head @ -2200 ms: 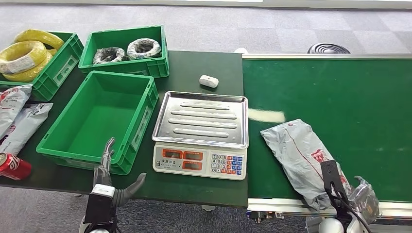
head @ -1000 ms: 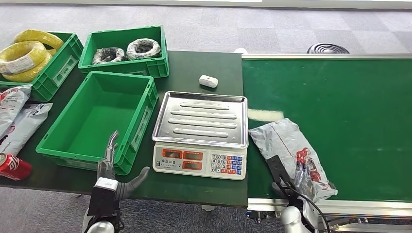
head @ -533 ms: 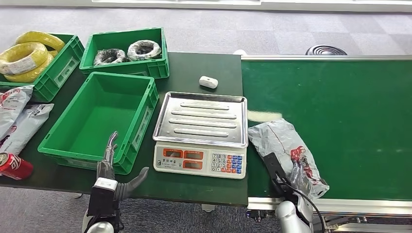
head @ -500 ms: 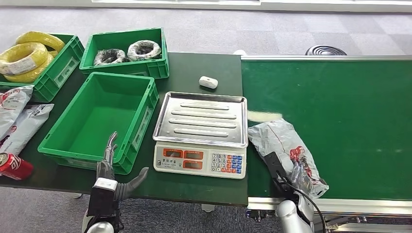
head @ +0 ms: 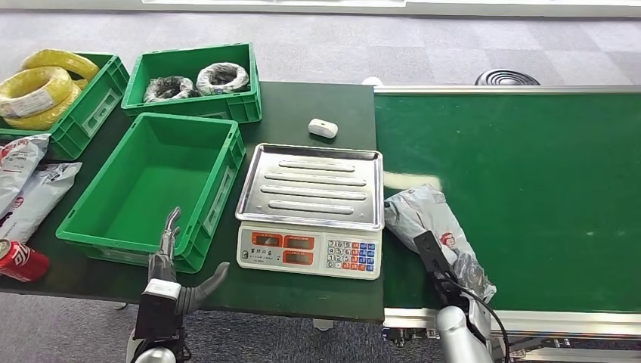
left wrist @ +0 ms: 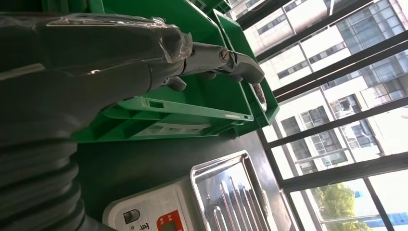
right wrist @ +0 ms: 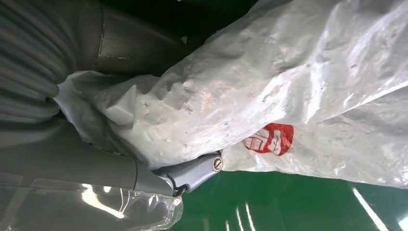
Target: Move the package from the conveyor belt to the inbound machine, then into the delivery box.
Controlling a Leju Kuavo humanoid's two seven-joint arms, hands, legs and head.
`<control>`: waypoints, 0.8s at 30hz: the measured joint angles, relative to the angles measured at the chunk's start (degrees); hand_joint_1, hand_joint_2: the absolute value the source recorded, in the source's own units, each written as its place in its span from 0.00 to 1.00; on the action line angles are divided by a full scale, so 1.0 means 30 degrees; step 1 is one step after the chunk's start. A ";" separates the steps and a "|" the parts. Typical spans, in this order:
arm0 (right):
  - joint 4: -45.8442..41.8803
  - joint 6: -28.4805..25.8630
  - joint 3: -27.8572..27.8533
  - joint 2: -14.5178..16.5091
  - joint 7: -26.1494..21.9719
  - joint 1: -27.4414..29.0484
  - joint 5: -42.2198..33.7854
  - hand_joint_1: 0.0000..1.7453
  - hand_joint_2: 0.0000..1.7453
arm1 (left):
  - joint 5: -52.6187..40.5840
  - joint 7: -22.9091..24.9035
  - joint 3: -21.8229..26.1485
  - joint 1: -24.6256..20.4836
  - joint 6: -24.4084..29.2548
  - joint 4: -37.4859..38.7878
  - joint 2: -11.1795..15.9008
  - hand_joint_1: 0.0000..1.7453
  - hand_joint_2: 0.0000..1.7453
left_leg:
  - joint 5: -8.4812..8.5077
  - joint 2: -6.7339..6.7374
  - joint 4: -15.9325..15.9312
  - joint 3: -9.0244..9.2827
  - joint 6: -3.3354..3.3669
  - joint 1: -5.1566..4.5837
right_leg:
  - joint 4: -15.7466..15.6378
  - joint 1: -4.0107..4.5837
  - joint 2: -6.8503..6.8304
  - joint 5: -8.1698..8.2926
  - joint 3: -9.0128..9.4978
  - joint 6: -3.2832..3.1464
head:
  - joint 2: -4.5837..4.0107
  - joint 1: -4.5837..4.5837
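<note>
The grey plastic package with a red logo lies on the green conveyor belt, its near end held by my right hand. In the right wrist view the fingers press under the crumpled bag. The package's far corner sits close to the scale, whose steel tray is bare. The large green box stands left of the scale with nothing in it. My left hand hovers at that box's front edge, fingers spread, holding nothing; the left wrist view shows its fingers over the box rim.
A small white device lies behind the scale. Green bins at the back left hold yellow coils and wrapped coils. Two more grey packages and a red can lie at the table's left edge.
My right hand has dragged the package leftward along the belt toward the scale, bunching it up. The left hand has stayed by the box.
</note>
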 joint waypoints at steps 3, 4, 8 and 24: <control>-0.1887 0.0435 0.0384 0.0235 -0.0818 0.0965 -0.1044 0.98 1.00 | 0.0000 -0.0076 0.0011 0.0229 0.0213 -0.0009 0.0002 0.00 1.00 | 0.0002 -0.0012 0.0000 -0.0071 -0.0001 0.0000 | 0.0006 0.0000 -0.0007 -0.0002 -0.0064 -0.0002 | 0.0000 -0.0002; -0.2882 0.0437 0.0594 0.0310 -0.0954 0.1384 -0.1277 0.98 1.00 | 0.0000 -0.0122 0.0015 0.0322 0.0270 -0.0027 0.0002 0.00 1.00 | 0.0003 -0.0021 0.0000 -0.0101 -0.0002 0.0000 | 0.0009 -0.0001 -0.0011 -0.0001 -0.0091 -0.0002 | 0.0000 -0.0004; -0.8057 -0.0620 0.1439 0.0445 -0.0958 0.2807 -0.0973 1.00 1.00 | -0.0018 -0.0395 0.0022 0.0753 0.0317 -0.0175 -0.0007 0.00 1.00 | 0.0006 -0.0042 0.0000 -0.0173 -0.0002 -0.0002 | 0.0012 -0.0007 -0.0020 -0.0003 -0.0163 -0.0001 | 0.0000 -0.0004; -1.7992 -0.4455 0.3125 -0.0612 -0.0567 0.0298 0.2444 0.97 1.00 | 0.0163 -0.1185 -0.0719 0.0694 0.0869 0.0464 -0.0311 0.00 1.00 | 0.0015 -0.0039 0.0004 -0.0190 0.0005 -0.0014 | 0.0013 -0.0025 -0.0020 0.0004 -0.0175 0.0001 | -0.0004 -0.0007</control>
